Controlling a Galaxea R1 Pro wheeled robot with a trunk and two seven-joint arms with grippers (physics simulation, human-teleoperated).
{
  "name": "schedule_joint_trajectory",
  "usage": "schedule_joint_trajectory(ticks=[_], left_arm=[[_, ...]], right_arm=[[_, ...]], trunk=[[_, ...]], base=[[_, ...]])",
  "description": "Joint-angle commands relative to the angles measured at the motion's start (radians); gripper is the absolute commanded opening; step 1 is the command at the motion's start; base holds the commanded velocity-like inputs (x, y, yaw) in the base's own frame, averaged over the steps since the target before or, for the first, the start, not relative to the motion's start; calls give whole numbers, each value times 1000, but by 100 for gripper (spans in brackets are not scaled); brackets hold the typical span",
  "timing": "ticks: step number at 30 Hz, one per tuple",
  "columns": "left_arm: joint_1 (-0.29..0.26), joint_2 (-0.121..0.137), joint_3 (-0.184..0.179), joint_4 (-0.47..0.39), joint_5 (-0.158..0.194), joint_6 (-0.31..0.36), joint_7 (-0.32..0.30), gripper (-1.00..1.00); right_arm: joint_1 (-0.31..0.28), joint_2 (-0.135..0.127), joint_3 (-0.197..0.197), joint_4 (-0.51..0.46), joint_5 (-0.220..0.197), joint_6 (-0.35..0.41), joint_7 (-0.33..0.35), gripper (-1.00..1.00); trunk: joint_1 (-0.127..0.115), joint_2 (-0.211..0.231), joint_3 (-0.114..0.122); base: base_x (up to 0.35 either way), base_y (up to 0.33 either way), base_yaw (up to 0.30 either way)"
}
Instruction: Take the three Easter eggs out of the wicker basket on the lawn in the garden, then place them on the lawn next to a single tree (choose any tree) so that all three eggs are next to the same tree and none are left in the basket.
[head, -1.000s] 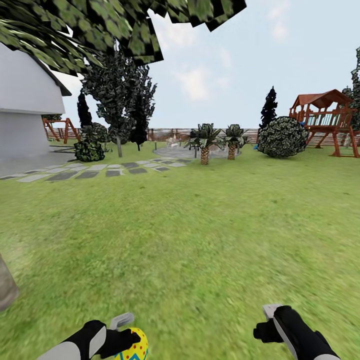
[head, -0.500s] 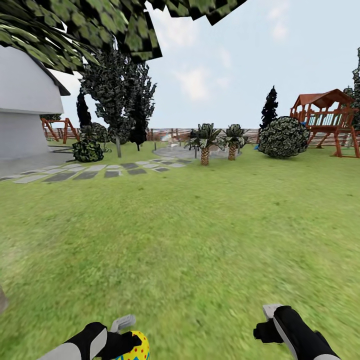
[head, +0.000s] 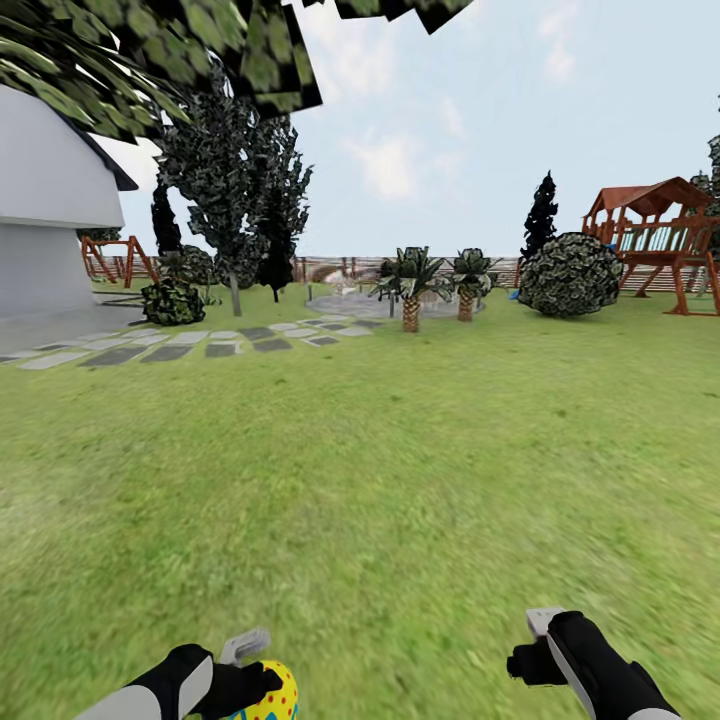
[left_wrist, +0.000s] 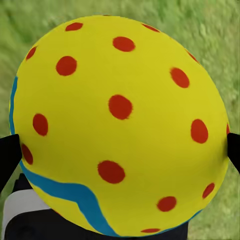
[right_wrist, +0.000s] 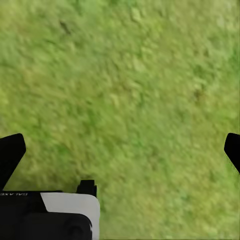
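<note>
Green lawn (head: 400, 480) is stretching from the robot out to the far garden edge, lying under a pale blue sky with thin clouds; a white house wall (head: 45, 230) is standing at the far left, with a row of grey stepping stones (head: 190, 345) running from it across the grass; broad green leaves of a tree canopy (head: 180, 60) are hanging over the upper left; a dark leafy tree (head: 240, 200) is rising behind the stones, and 2 short palms (head: 435, 285) are standing far off near the middle, with a round bush (head: 568, 275) and a red wooden play structure (head: 660, 240) at the far right.

Near the robot, the left tool (head: 262, 672) is gripping 1 Easter egg (head: 268, 695), yellow with red dots and a blue zigzag band, low at the near left; in the left wrist view the egg (left_wrist: 120, 130) is sitting between the 2 dark fingers (left_wrist: 7, 157), touching both, with blurred grass behind it.

At the near right, the right tool (head: 535, 645) is hanging above the grass; in the right wrist view its fingers (right_wrist: 10, 155) are standing well apart, spread wide with bare lawn (right_wrist: 130, 100) between them and nothing held.
</note>
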Motion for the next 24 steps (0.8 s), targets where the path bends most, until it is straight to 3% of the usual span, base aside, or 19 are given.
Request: schedule_joint_trajectory(ticks=[1, 17, 24], left_arm=[[0, 0, 8, -2, -11, 5, -6, -100], [0, 1, 9, -2, -11, 5, -7, -100], [0, -1, 9, -1, -9, 5, -7, -100]], right_arm=[[0, -1, 3, -2, 9, 4, 7, 100], [0, 0, 3, -2, 10, 4, 6, 100], [0, -1, 2, -2, 12, 6, 4, 100]], trunk=[[1, -1, 0], [1, -1, 0], [1, -1, 0]], base=[[332, 0, 0], [332, 0, 5], [229, 0, 257]])
